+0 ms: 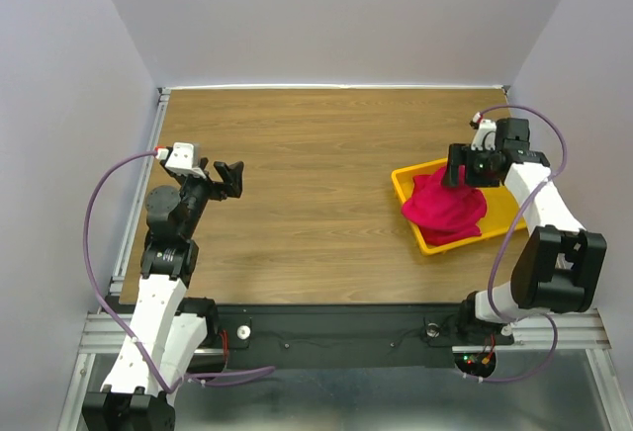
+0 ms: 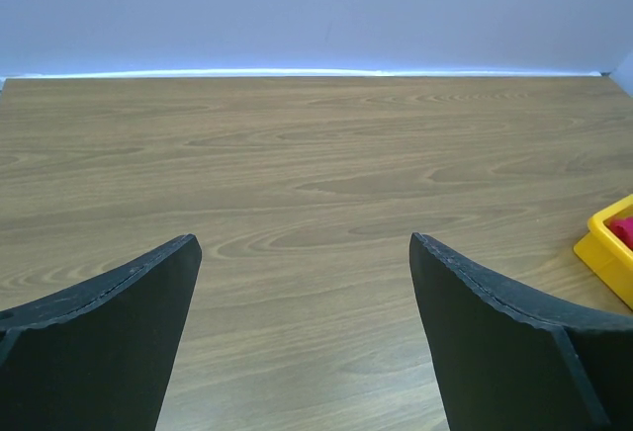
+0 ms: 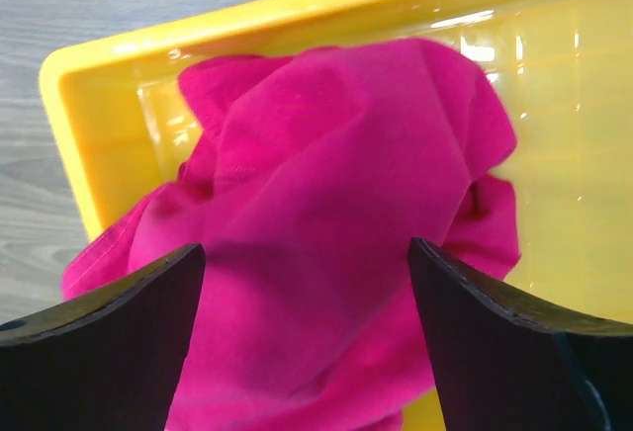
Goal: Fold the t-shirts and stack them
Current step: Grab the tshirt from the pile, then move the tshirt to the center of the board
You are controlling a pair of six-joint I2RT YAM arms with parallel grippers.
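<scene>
The crimson t-shirt [image 1: 445, 206] lies bunched in a soft, rumpled heap inside the yellow tray [image 1: 415, 168]. It fills the tray's near-left corner, and one fold spills over the rim there. Seen from the right wrist, the cloth [image 3: 336, 204] is matte with rounded creases. The tray [image 3: 297, 6] around it is glossy moulded plastic, shallow and rectangular, with rounded corners and light glinting on its smooth floor.

The right gripper [image 1: 463, 176] hangs directly over the tray. Its two dark, wedge-shaped fingers are spread wide, one on each side of the heap [image 3: 305, 248], and no cloth is pinched between them. Whether the tips touch the fabric cannot be told.

The left gripper [image 1: 229, 176] is well apart from the tray, across the wood-grain table [image 1: 316, 154] on the left arm's side. Its jaws stand wide with nothing between them [image 2: 305, 238], over bare brown laminate [image 2: 316, 154]. Only a corner of the tray [image 2: 605, 243] shows at the right edge of the left wrist view.
</scene>
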